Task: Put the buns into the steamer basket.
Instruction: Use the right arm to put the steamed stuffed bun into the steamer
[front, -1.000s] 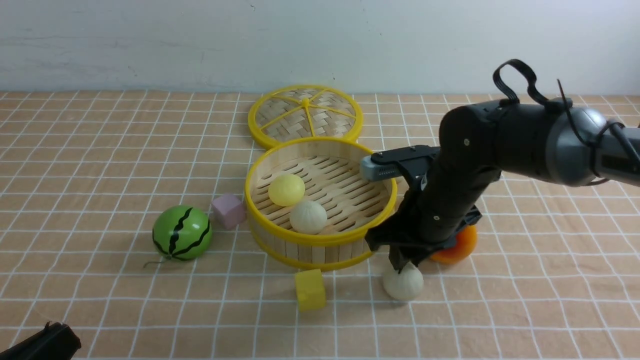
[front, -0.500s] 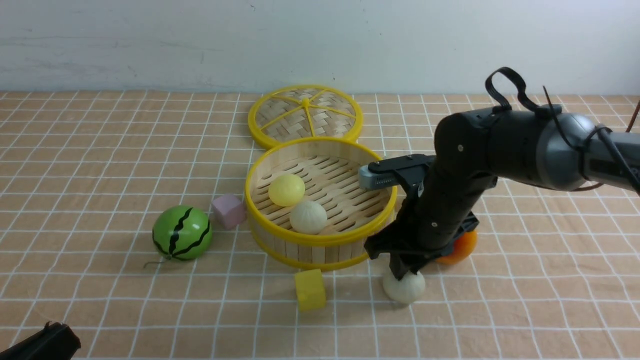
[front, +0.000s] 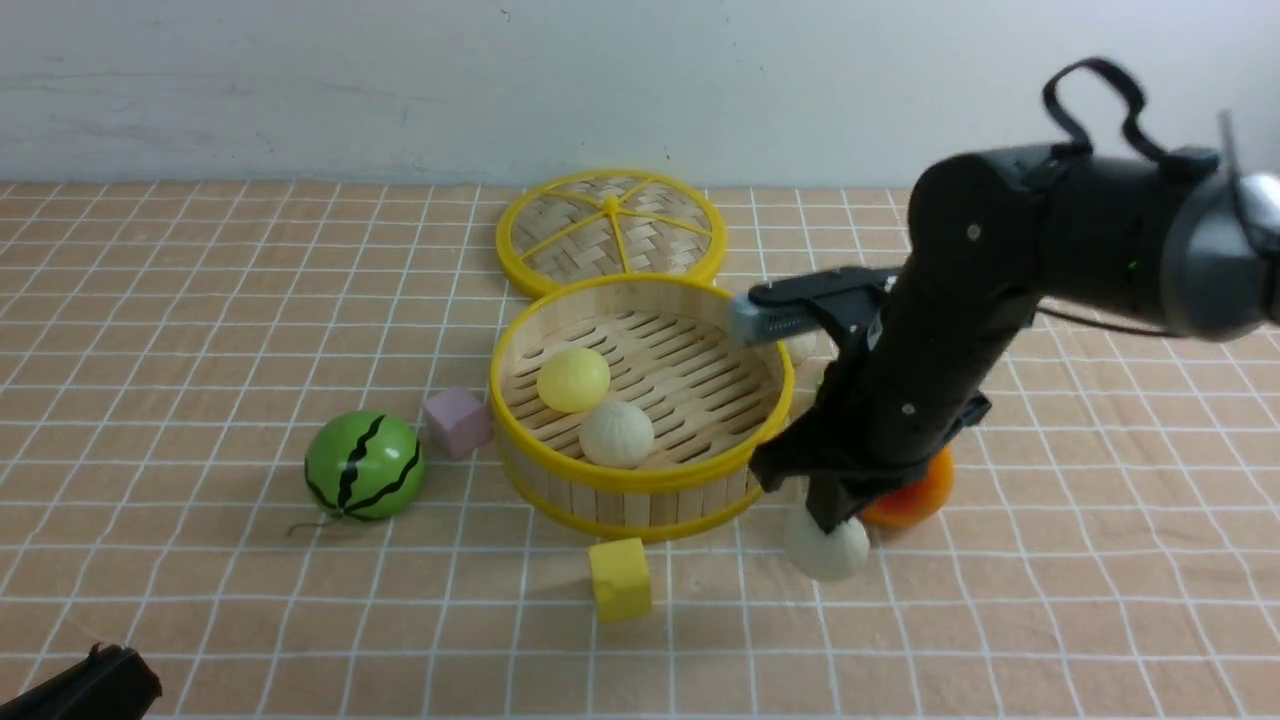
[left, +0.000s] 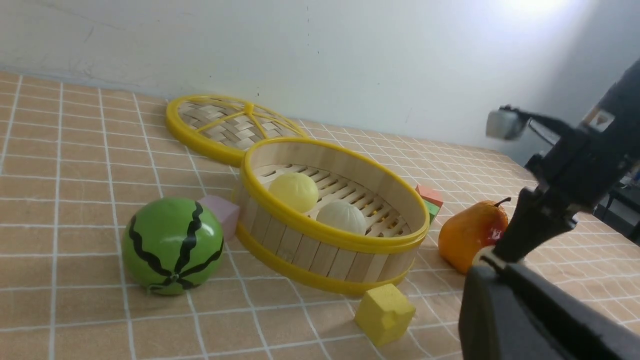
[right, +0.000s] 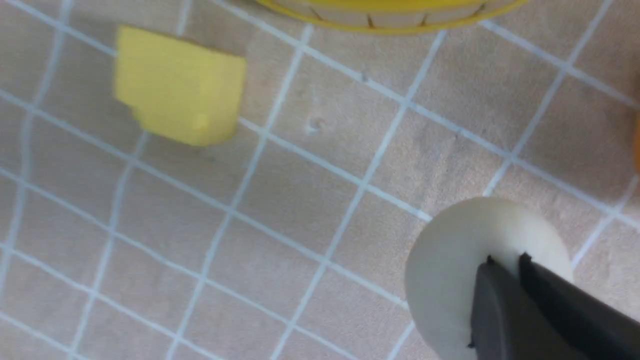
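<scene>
My right gripper (front: 832, 518) is shut on the top of an off-white bun (front: 826, 546), which hangs just above the cloth to the front right of the steamer basket (front: 640, 482). In the right wrist view the two fingers of my right gripper (right: 505, 261) pinch that bun (right: 450, 260) close together. A pale yellow bun (front: 572, 379) and an off-white bun (front: 616, 433) lie on the basket's slats. A small off-white patch (front: 800, 347) shows behind the basket's right rim, partly hidden by my arm. My left gripper (front: 95, 682) is held well above the table at the near left, shut and holding nothing.
The woven lid (front: 610, 225) lies flat behind the basket. A green watermelon ball (front: 363, 466) and a pink cube (front: 456, 422) sit left of the basket. A yellow cube (front: 620, 578) is in front of it. An orange pear (front: 918, 497) stands right behind the held bun.
My right gripper came down on the bun, shut on it and lifted it slightly up and to the right. The left arm has not moved.
</scene>
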